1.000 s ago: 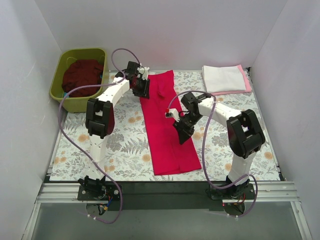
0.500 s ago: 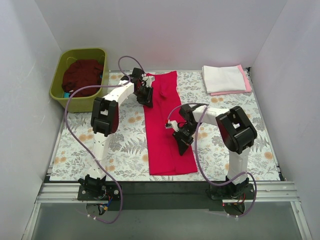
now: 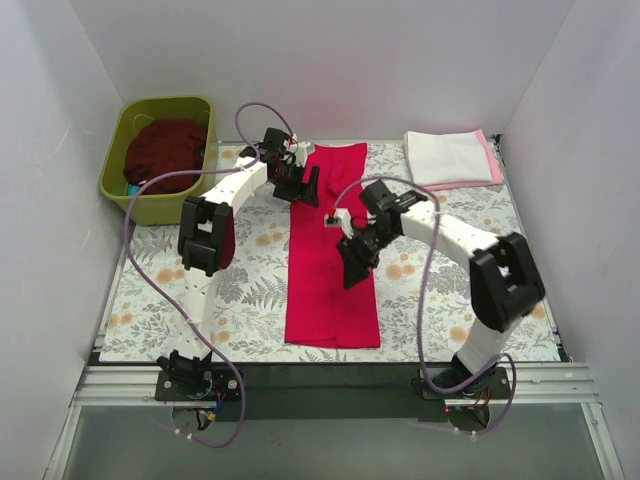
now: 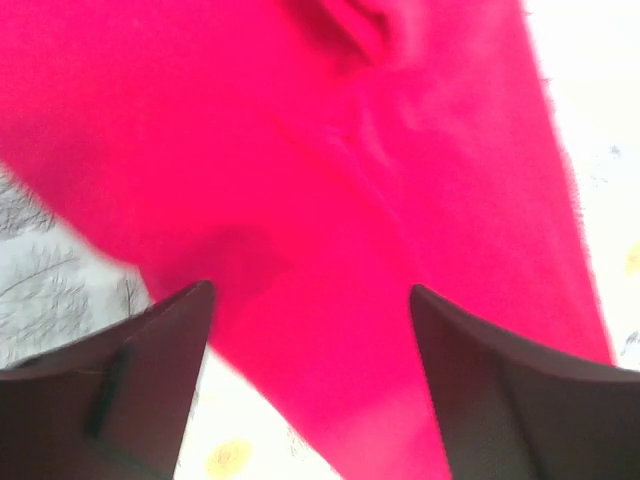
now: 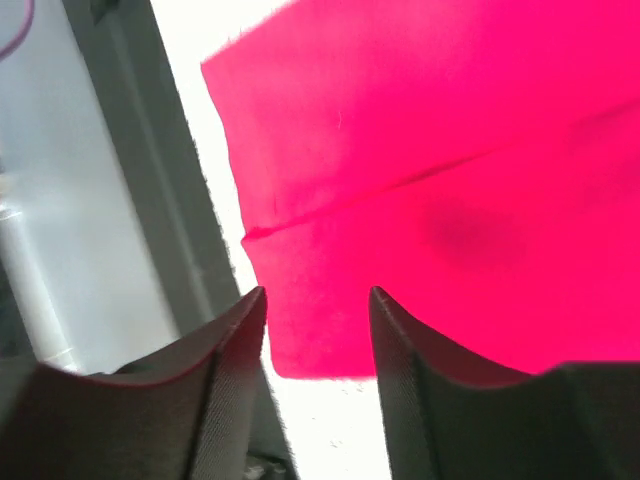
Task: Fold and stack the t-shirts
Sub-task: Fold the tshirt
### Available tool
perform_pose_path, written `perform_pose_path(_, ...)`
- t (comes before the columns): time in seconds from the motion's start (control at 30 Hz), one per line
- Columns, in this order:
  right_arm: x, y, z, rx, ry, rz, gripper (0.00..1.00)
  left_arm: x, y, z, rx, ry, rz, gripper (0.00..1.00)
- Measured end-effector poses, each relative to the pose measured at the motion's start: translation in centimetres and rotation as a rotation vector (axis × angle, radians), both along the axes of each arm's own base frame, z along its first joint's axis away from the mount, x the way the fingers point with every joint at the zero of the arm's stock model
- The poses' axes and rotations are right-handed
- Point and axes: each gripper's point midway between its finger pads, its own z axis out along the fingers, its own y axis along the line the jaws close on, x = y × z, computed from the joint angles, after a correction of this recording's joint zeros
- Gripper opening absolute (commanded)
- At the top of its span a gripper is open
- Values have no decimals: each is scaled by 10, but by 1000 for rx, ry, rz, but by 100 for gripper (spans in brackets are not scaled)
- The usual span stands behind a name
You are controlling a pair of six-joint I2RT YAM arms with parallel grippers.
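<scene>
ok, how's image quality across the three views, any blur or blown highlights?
Top view: sharp except for the motion-blurred right arm, evenly lit, red shirt clear against the tablecloth. Left wrist: soft throughout, shirt oversaturated, tablecloth nearly white, left fingers a dark blur. Right wrist: right fingers out of focus, tablecloth blown white, shirt's fold line still legible.

Plain crimson-red t-shirt [image 3: 332,285]; table cloth [image 3: 240,290] patterned with grey ferns and orange blossoms. Olive-green tub [image 3: 112,172]; dark maroon t-shirt [image 3: 165,148]; small teal patch [image 3: 132,188], perhaps another cloth. White t-shirt [image 3: 448,155] edged by a pale pink t-shirt [image 3: 495,162]. Left arm [image 3: 228,187] and right arm [image 3: 445,228] white with black joints; cables [image 3: 128,250] purple.
</scene>
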Motion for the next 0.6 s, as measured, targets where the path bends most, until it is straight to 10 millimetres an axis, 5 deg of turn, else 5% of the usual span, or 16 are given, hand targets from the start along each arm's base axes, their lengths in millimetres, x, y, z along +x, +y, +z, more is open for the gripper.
perform_pose_path(0.1, 31, 7, 64, 97, -277, 3, 61, -6, 4, 44, -19, -91, -22, 87)
perform_pose_path(0.2, 58, 6, 139, 173, -585, -11, 65, -14, 9, 119, -62, -261, -45, 88)
perform_pose_path(0.27, 69, 3, 180, 206, -740, -29, 93, -28, 14, 184, -112, -439, -74, 88)
perform_pose_path(0.33, 76, 0, 205, 229, -847, -36, 98, -53, 19, 237, -160, -590, -107, 91)
perform_pose_path(0.4, 79, -3, 217, 239, -909, -38, 98, -86, 25, 276, -199, -725, -154, 93)
perform_pose_path(0.47, 80, -3, 215, 234, -921, -29, 98, -118, 29, 292, -224, -805, -219, 94)
perform_pose_path(0.53, 78, -4, 199, 220, -901, -14, 98, -148, 30, 282, -237, -812, -312, 93)
perform_pose_path(0.6, 68, -9, 167, 187, -843, 19, 93, -177, 31, 246, -236, -763, -409, 90)
